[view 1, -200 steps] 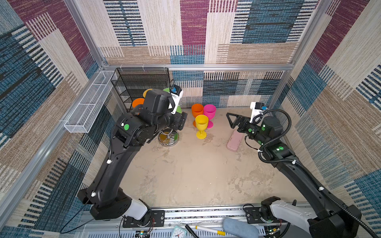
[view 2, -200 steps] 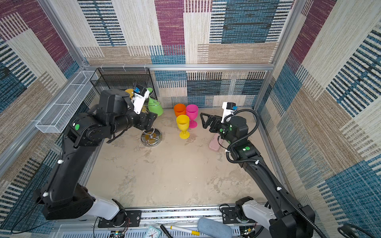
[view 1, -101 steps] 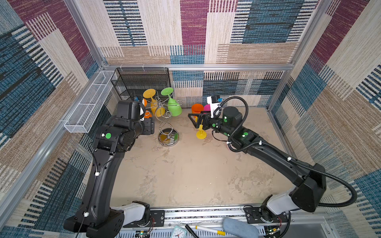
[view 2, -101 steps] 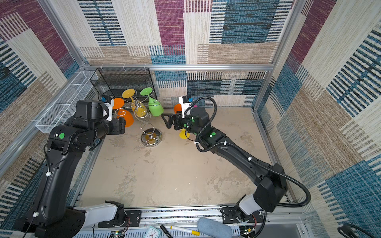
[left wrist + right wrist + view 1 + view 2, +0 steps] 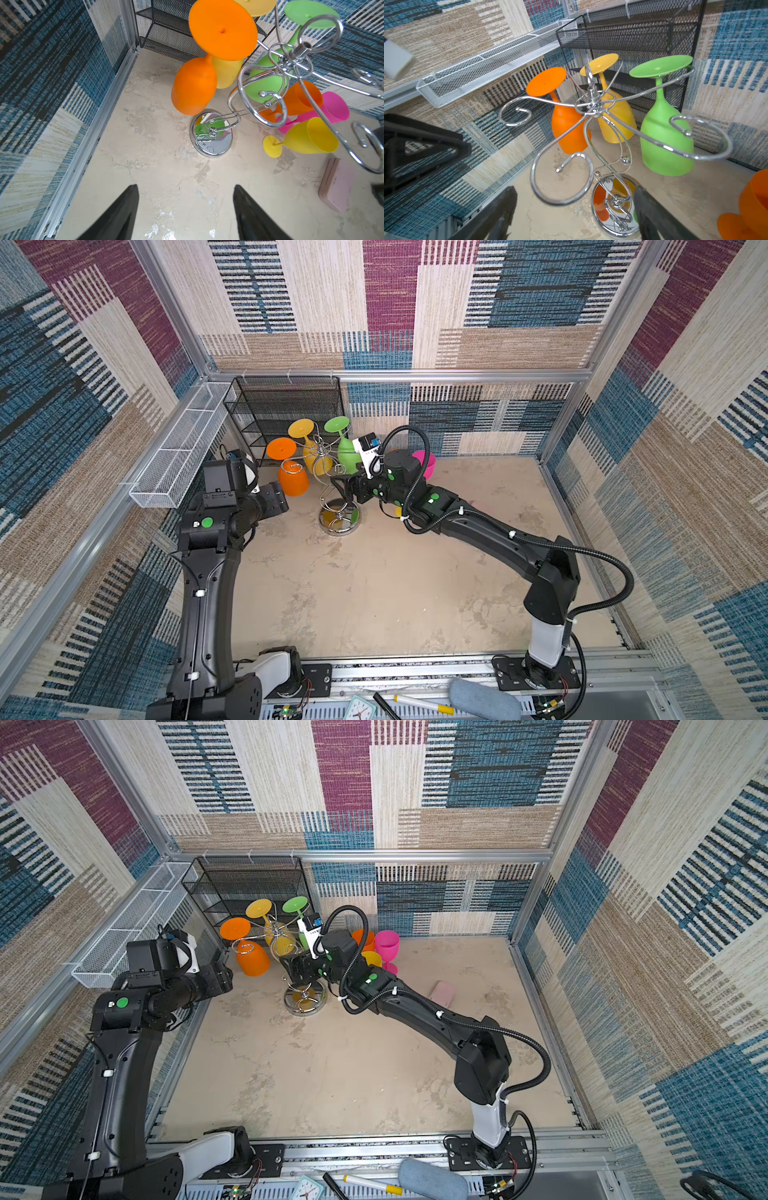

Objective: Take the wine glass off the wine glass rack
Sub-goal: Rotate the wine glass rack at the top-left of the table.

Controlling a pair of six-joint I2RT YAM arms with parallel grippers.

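The wine glass rack [image 5: 338, 519] is a chrome wire stand with a round mirrored base, at the back left of the floor. Three wine glasses hang from it upside down: orange [image 5: 293, 483], yellow [image 5: 316, 458] and green [image 5: 347, 454]. My right gripper [image 5: 573, 189] is open right at the rack, on the side away from the hanging glasses. An empty scroll arm [image 5: 562, 182] and the base [image 5: 614, 209] lie just ahead of its jaws. My left gripper [image 5: 185, 186] is open and empty, a short way off the orange glass [image 5: 194, 86].
A black mesh shelf unit [image 5: 286, 410] stands behind the rack and a white mesh basket [image 5: 183, 448] runs along the left wall. Orange [image 5: 361, 938], pink [image 5: 386, 946] and yellow [image 5: 371, 959] glasses stand behind my right arm. A pink flat block [image 5: 442, 992] lies further right.
My right arm has swung from the right side across to the rack, its jaws narrowing slightly. My left arm has drawn back from over the rack toward the left wall.
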